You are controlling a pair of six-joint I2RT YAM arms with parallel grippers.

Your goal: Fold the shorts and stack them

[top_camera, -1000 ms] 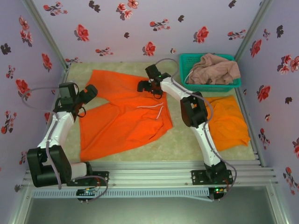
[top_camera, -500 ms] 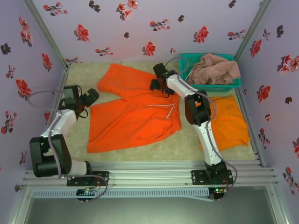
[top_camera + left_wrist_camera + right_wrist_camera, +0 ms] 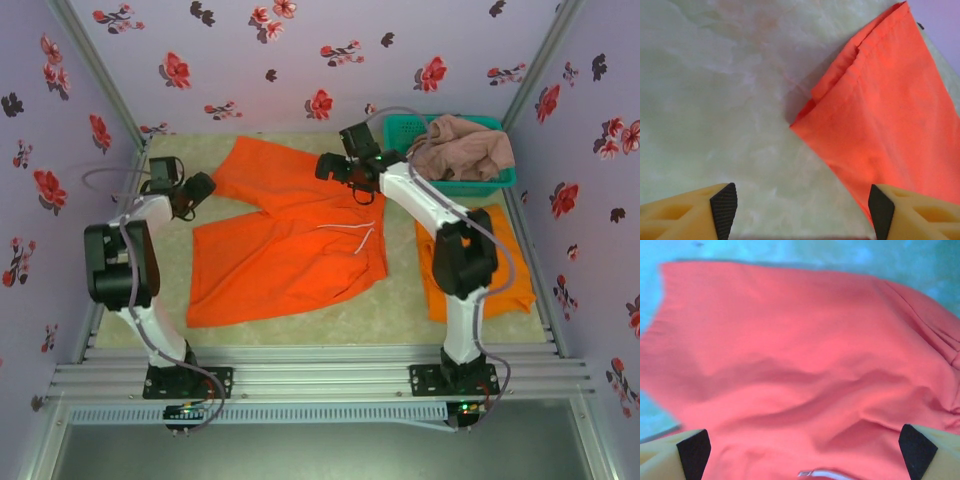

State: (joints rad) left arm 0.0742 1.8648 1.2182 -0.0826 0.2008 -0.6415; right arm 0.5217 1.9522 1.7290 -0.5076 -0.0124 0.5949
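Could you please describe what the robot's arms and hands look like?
The left arm and the right arm are built of white links joined by bulky black joints, with thin grey cables looping alongside. The left hand and the right hand each have two yellow-orange fingers faced with black pads.

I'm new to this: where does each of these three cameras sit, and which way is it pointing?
Top external: fixed above and behind the arms, looking down on the table; both arms show, with the left gripper and right gripper.
Left wrist: on the left arm, facing down past its open fingers at a corner of the spread orange shorts.
Right wrist: on the right arm, facing past its open fingers onto those shorts and a white drawstring.
Shared: all three see the spread orange shorts.
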